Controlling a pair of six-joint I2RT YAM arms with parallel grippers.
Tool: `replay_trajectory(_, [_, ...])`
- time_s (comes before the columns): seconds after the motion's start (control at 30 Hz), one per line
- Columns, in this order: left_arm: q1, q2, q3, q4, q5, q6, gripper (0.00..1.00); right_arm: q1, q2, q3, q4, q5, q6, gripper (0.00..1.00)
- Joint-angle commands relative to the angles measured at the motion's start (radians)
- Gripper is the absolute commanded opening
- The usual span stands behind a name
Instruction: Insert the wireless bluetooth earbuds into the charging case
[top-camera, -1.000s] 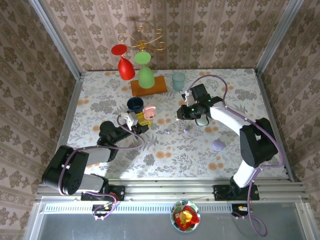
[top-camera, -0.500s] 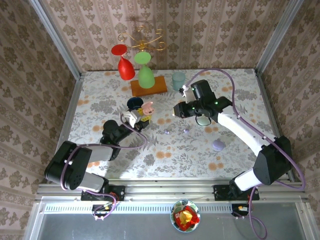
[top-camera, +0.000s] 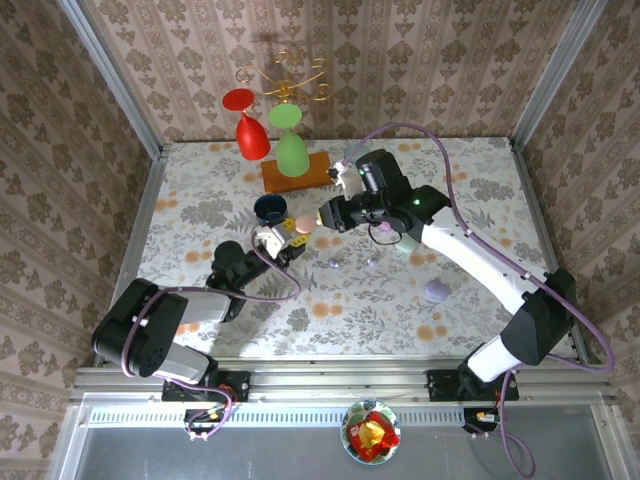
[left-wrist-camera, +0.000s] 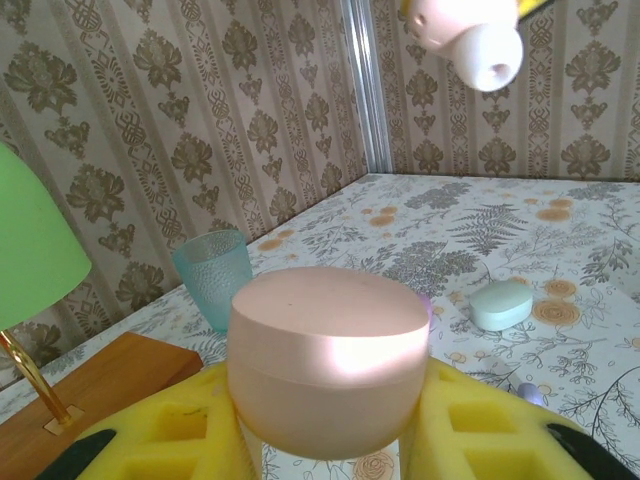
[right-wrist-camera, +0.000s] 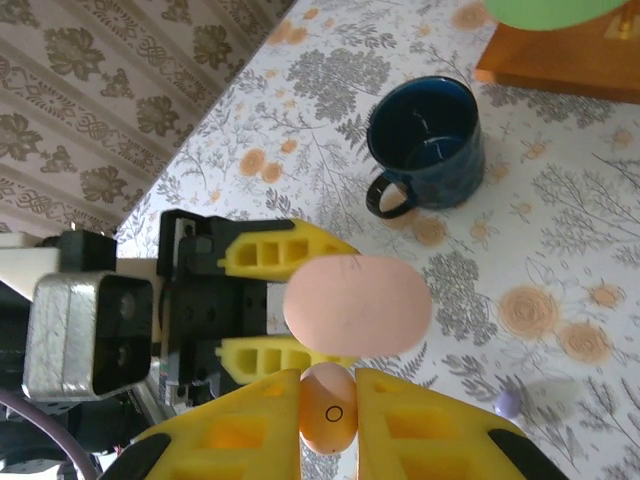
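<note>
Carefully — your left gripper (left-wrist-camera: 328, 440) clamps a pink pebble-shaped case (right-wrist-camera: 357, 305), lid seemingly shut; your right gripper (right-wrist-camera: 328, 415) pinches a tiny peach earbud (right-wrist-camera: 327, 398) beside it, which pushing could dislodge.

Left arm low, reaching toward 1 o'clock; left gripper (top-camera: 287, 236) clamped on pink case (left-wrist-camera: 328, 370). Right arm stretched toward 10 o'clock; right gripper (right-wrist-camera: 328, 400) pinching earbud (right-wrist-camera: 327, 418), tips just beside left's.
</note>
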Motion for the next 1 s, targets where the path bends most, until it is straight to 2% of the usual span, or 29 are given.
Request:
replay_trajectory(0.0, [-0.005, 0.005, 0.038, 0.031, 0.014, 0.016, 0.26, 0.016, 0.049, 0.049, -0.007, -0.008, -0.031, 0.19])
replay_trajectory(0.27, [-0.001, -0.004, 0.035, 0.029, 0.01, -0.084, 0.26, 0.008, 0.031, 0.01, 0.017, 0.011, -0.025, 0.19])
replay_trajectory(0.57, [0.023, -0.035, 0.006, 0.029, 0.035, -0.143, 0.26, -0.119, -0.001, -0.239, 0.082, 0.006, 0.087, 0.19])
replay_trajectory(0.87, [0.048, -0.068, -0.007, 0.031, 0.132, -0.188, 0.25, -0.134, 0.122, -0.448, 0.189, -0.023, 0.181, 0.19])
replay_trajectory(0.97, [0.081, -0.078, -0.011, 0.031, 0.154, -0.198, 0.26, -0.133, 0.172, -0.487, 0.227, -0.029, 0.206, 0.19])
